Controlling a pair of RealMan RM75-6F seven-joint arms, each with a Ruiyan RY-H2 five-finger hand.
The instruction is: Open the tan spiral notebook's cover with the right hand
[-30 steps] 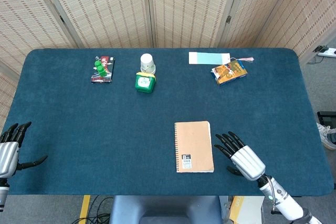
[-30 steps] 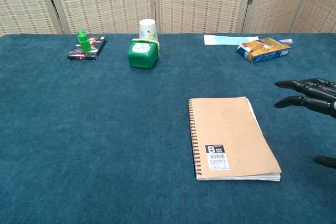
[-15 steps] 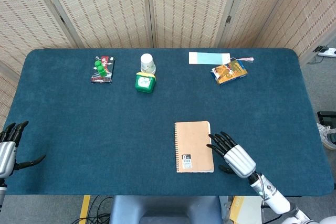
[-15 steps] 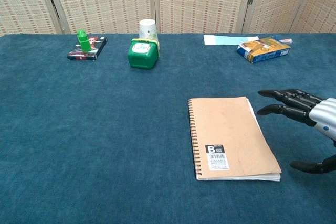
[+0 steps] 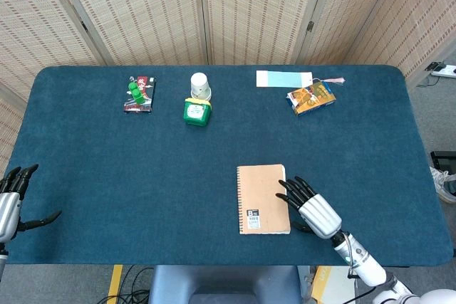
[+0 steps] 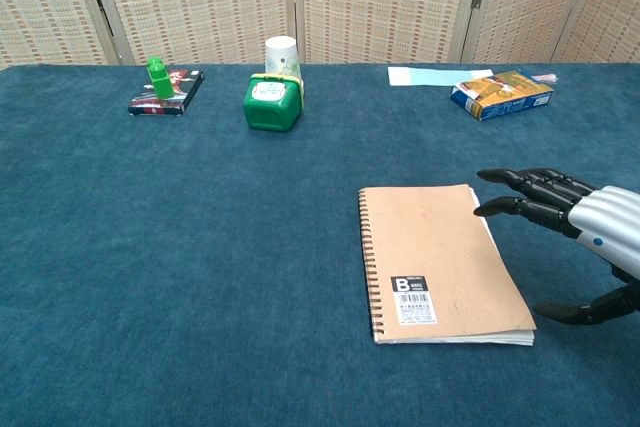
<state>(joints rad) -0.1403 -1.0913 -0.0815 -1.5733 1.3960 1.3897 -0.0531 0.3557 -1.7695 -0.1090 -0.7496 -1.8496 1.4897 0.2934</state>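
Note:
The tan spiral notebook (image 5: 262, 198) (image 6: 441, 261) lies closed and flat on the blue table, spiral along its left edge, a barcode label near its front. My right hand (image 5: 311, 206) (image 6: 580, 237) hovers at the notebook's right edge, fingers spread and reaching over that edge, thumb low beside the front right corner. It holds nothing. My left hand (image 5: 11, 204) stays at the table's front left corner, fingers apart and empty; the chest view does not show it.
Along the far side stand a green box (image 5: 197, 112) with a white cup (image 5: 200, 86) behind it, a dark packet with a green bottle (image 5: 138, 94), a pale blue paper (image 5: 283, 78) and a colourful carton (image 5: 311, 97).
My right hand has moved left toward the notebook, from beside it to its fingertips over the right edge. The left hand has stayed in place. The notebook has not moved.

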